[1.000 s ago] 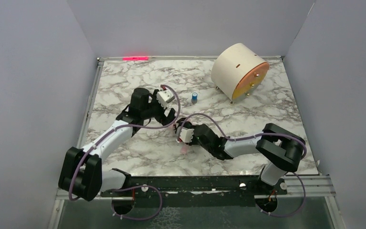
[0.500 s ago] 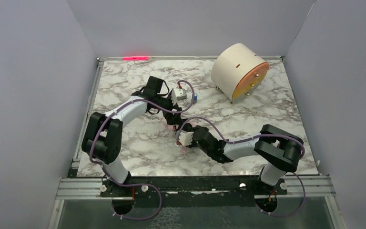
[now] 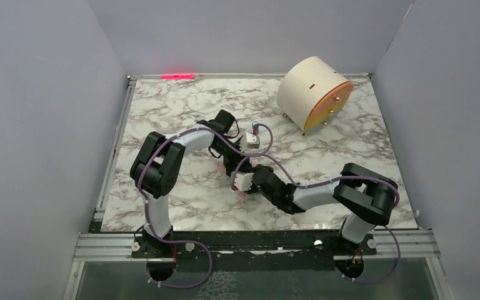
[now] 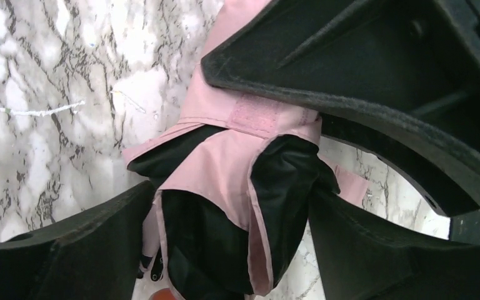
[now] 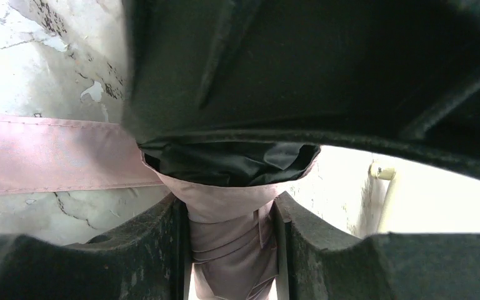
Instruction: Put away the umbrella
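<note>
The pale pink umbrella (image 4: 225, 165) lies mid-way across the marble tabletop (image 3: 162, 106) between the two arms, its canopy bunched and its black lining showing. The right hand (image 5: 231, 247) pinches a narrow fold of the pink fabric, with the strap (image 5: 56, 153) flat beside it. The left hand (image 4: 231, 215) stands wide, a finger on either side of the bunch. A cream drum (image 3: 309, 94) sits well apart, far right

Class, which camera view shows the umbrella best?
Left wrist: the umbrella fills the frame, pink folds and black lining. Right wrist shows its strap and a pinched bundle; the top view, only a pink speck.
</note>
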Controlling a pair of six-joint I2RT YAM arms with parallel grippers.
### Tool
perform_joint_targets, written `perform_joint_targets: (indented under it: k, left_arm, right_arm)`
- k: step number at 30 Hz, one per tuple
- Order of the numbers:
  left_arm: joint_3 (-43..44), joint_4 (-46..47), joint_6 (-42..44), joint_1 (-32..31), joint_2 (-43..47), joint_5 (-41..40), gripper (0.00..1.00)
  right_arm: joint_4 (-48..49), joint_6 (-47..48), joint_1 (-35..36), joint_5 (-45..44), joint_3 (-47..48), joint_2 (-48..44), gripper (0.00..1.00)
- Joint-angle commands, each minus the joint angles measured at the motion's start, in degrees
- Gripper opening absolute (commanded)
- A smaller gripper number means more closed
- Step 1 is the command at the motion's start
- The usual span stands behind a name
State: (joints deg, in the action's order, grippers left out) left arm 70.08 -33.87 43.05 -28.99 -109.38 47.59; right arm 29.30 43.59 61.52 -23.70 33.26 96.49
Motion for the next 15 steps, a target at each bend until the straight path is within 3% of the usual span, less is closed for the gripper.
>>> perform_joint_targets:
  k: [1, 11, 13, 15]
  left_arm:
    - [1.66, -4.16, 4.55, -1.04, -1.90, -3.67, 0.78]
    - [2.38, -4.98, 6.87, -1.83, -2.80, -6.33, 0.32]
    - [2.17, -4.95, 6.35, -1.94, -3.01, -9.26, 0.22]
    - [2.25, -4.91, 5.29, -1.94, -3.47, -11.94, 0.15]
  right_arm:
    - [-9.91, -2.11, 0.38, 1.47, -2.41, 2.71, 0.26]
    - [-9.82, -2.21, 0.38, 1.80, -2.08, 1.87, 0.29]
    - [-10.02, -2.75, 0.40, 2.01, -1.78, 0.85, 0.36]
    - [-11.11, -3.81, 0.38, 2.79, -1.03, -0.97, 0.51]
